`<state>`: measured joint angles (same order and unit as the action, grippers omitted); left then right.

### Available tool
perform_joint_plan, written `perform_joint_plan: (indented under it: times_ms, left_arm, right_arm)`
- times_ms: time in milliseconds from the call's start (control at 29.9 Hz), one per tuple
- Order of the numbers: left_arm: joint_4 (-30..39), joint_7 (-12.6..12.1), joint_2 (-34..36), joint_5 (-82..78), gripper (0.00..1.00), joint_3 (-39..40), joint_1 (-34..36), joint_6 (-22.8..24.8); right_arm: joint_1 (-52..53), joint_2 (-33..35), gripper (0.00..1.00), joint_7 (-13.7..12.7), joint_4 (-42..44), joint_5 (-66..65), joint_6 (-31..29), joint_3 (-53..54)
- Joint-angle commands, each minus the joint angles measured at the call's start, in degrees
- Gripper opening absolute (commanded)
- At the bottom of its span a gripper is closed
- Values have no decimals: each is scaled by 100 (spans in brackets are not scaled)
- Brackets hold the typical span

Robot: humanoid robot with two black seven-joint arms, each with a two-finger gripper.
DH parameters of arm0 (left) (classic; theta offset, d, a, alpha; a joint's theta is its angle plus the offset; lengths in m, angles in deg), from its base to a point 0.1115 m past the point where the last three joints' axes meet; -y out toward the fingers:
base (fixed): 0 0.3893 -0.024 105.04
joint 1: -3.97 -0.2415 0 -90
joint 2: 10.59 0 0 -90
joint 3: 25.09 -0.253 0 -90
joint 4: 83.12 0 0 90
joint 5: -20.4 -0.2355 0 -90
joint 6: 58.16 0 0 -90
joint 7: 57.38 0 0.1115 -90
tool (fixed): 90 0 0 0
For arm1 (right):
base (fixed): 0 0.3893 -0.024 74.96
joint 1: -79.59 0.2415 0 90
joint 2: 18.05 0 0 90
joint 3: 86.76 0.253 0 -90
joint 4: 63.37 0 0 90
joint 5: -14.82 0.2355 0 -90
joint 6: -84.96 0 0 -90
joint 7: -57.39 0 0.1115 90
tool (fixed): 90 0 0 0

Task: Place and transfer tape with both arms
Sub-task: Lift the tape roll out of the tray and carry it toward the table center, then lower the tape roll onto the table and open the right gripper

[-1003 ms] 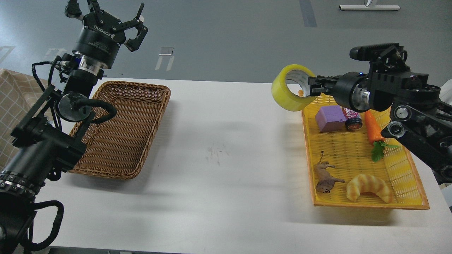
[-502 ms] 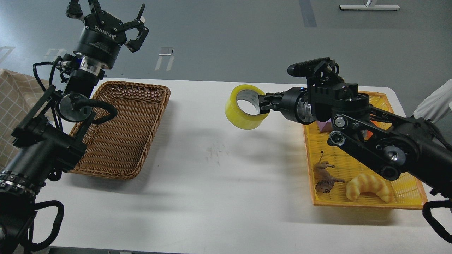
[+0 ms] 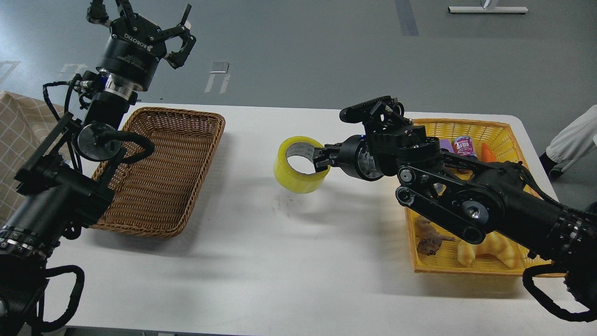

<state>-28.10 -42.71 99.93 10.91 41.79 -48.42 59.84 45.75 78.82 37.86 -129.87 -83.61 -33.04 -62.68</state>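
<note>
The tape [image 3: 298,176], a translucent yellow roll with a grey-white core, hangs in the air above the middle of the white table [image 3: 280,261]. My right gripper [image 3: 322,161] is shut on the roll's right wall, one finger inside the core, and holds it tilted, the hole facing up toward me. My left gripper [image 3: 151,25] is open and empty, raised high above the far left corner of the brown wicker basket [image 3: 163,172], well away from the tape.
A yellow tray [image 3: 494,128] at the right holds a purple block, a small jar [image 3: 463,144], a carrot [image 3: 486,151], a toy animal [image 3: 431,242] and a croissant toy [image 3: 489,247], partly hidden by my right arm. A checked cloth [image 3: 18,130] lies at the far left.
My right arm has carried the tape left and downward from above the yellow tray to over the table's middle. The left arm has stayed still.
</note>
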Motion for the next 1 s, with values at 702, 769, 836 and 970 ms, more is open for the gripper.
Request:
perform_joint_plan:
  times_ms: [702, 769, 836, 970]
  left_arm:
    - [0, 1, 14, 0, 98, 0, 0, 0]
    - [0, 1, 23, 0, 98, 0, 0, 0]
    - [0, 1, 49, 0, 98, 0, 0, 0]
    - [0, 1, 49, 0, 98, 9, -9, 0]
  right_arm:
    - [0, -600, 10, -8, 850, -53, 0, -325]
    - [0, -626, 10, 1, 858, -123, 0, -325]
    - [0, -635, 10, 1, 902, -149, 0, -325]
    - [0, -687, 10, 1, 990, -193, 0, -343]
